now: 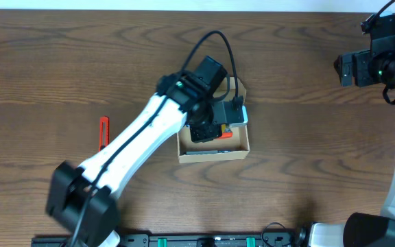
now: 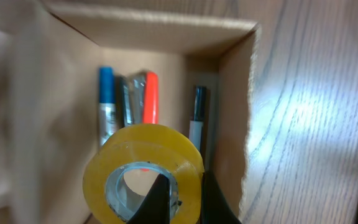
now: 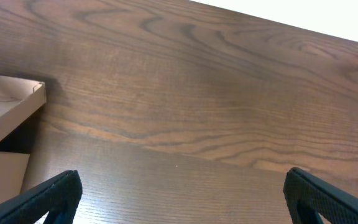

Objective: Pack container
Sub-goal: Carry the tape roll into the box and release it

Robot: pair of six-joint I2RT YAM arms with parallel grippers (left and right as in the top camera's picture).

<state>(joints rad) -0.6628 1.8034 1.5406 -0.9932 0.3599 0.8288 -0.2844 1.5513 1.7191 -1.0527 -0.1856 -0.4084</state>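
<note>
left gripper [image 2: 185, 196] above the open container [image 1: 211, 156] mid-counter, pinching a yellow tape roll [image 2: 143, 149]; right gripper [image 3: 179, 193] spread wide, off by the far-right corner

There's one cardboard box [image 1: 213, 155] mid-frame and one roll of yellow tape [image 2: 166, 149]. Inside the box I count three pens: a blue pen [image 2: 106, 102], an orange pen [image 2: 150, 96] and a dark pen [image 2: 197, 115]. One red stick [image 1: 103, 132] lies alone at left.

Matt tan cardboard container [image 1: 212, 156]; glossy yellow plastic tape roll [image 2: 143, 149]; dark wood-grain table [image 1: 60, 55] with a soft sheen.
</note>
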